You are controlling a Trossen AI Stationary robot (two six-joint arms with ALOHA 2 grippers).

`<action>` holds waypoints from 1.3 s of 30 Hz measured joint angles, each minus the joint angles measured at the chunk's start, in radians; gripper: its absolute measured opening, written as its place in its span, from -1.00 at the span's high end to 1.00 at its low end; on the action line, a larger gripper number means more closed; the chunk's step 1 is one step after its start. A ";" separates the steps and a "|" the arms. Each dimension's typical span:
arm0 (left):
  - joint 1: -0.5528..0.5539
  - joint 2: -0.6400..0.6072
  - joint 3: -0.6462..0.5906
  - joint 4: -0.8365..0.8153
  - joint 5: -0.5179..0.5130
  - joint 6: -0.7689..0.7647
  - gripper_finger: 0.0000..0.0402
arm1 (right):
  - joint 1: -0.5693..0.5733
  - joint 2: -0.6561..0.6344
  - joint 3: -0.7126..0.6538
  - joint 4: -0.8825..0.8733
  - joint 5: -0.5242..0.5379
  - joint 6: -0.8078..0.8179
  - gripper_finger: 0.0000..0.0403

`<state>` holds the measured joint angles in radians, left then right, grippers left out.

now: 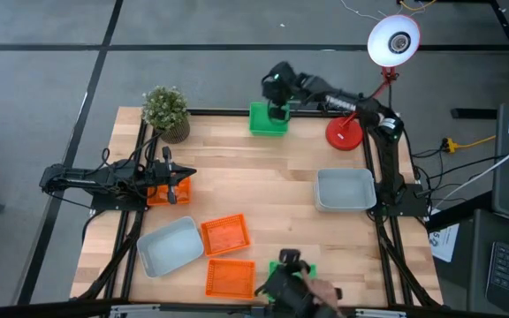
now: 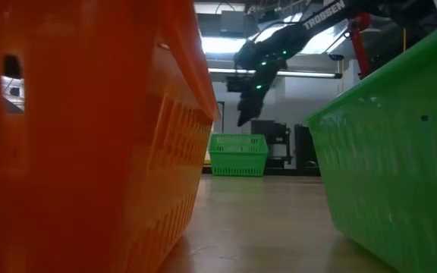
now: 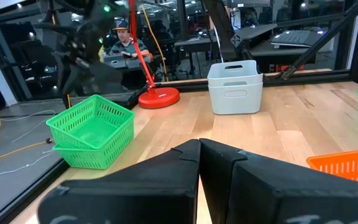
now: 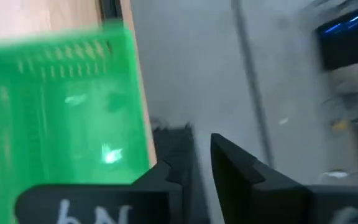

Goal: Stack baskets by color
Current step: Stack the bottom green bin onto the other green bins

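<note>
While the right arm reaches over the table's far edge, its gripper (image 1: pixel 278 109) hangs above the green baskets (image 1: pixel 268 119) there; in the right wrist view the fingers (image 4: pixel 241 171) stand slightly apart, clear of the green rim, holding nothing. From the left wrist view that green item reads as two baskets nested, one inside the other. Left gripper (image 1: pixel 177 184) sits at the table's left side, fingers pressed together, directly over an orange basket (image 1: pixel 159 193); whether it touches that basket cannot be told. Two nested pale grey baskets sit at the right side near the red lamp base (image 1: pixel 344 134). A third grey basket (image 1: pixel 170 245) lies at the near left, just beside an orange basket (image 1: pixel 224 234), with another orange basket (image 1: pixel 230 276) just nearer the front edge. A further green basket (image 1: pixel 306 268) sits at the near edge, mostly covered by a person's hand and a dark object. Potted plant (image 1: pixel 167 112) stands at the far left corner. Wooden table (image 1: pixel 263 181) otherwise bare in the middle.
</note>
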<state>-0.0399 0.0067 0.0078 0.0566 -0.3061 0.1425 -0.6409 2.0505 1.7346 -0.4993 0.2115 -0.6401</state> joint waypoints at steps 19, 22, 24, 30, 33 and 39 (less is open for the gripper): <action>0.000 0.000 0.000 0.000 0.000 0.000 1.00 | 0.002 0.002 -0.211 0.296 0.121 -0.041 0.82; 0.000 0.000 0.000 0.000 0.000 0.000 1.00 | 0.006 -0.001 -0.171 0.230 0.152 -0.036 0.82; 0.000 0.000 0.000 0.000 0.000 0.000 1.00 | 0.020 -0.011 -0.120 0.110 0.148 0.011 0.82; 0.000 0.000 0.000 0.000 0.000 0.000 1.00 | 0.093 -0.028 0.158 -0.544 -0.095 0.351 0.82; 0.000 0.000 0.000 0.000 0.000 0.000 1.00 | 0.126 -0.030 0.251 -0.882 -0.328 0.513 0.82; 0.000 0.000 0.000 0.000 0.001 0.000 1.00 | 0.275 -0.122 0.189 -1.064 -0.528 0.596 0.82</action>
<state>-0.0395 0.0066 0.0078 0.0563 -0.3055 0.1421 -0.3660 1.9282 1.9235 -1.5638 -0.3170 -0.0439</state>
